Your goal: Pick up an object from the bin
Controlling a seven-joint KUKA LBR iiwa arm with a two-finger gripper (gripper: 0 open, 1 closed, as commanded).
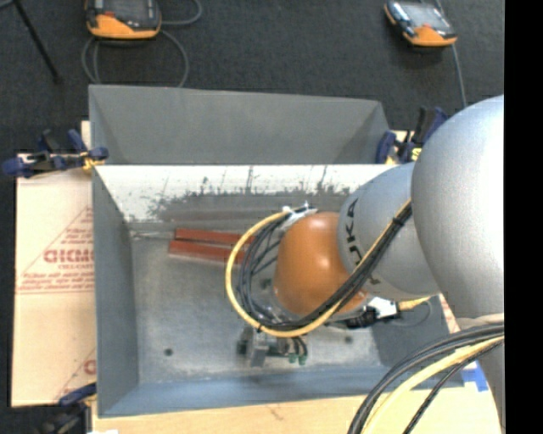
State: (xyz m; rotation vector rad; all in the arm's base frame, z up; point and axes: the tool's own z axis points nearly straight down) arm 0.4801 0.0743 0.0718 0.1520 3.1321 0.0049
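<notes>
My claw (271,349) hangs low by the near wall of the bin (114,280); I cannot tell whether it is released or clenched. The reddish-brown bars (208,244) lie well apart, toward the far wall. I judge nothing is lifted yet.

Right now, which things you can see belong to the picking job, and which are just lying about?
Job:
grey bin
gripper, low near the bin's front wall
reddish-brown bar, on the bin floor near the back wall, apart from the gripper

Lying about:
orange-and-black device beyond the bin, top left
second orange-and-black device, top right
</notes>
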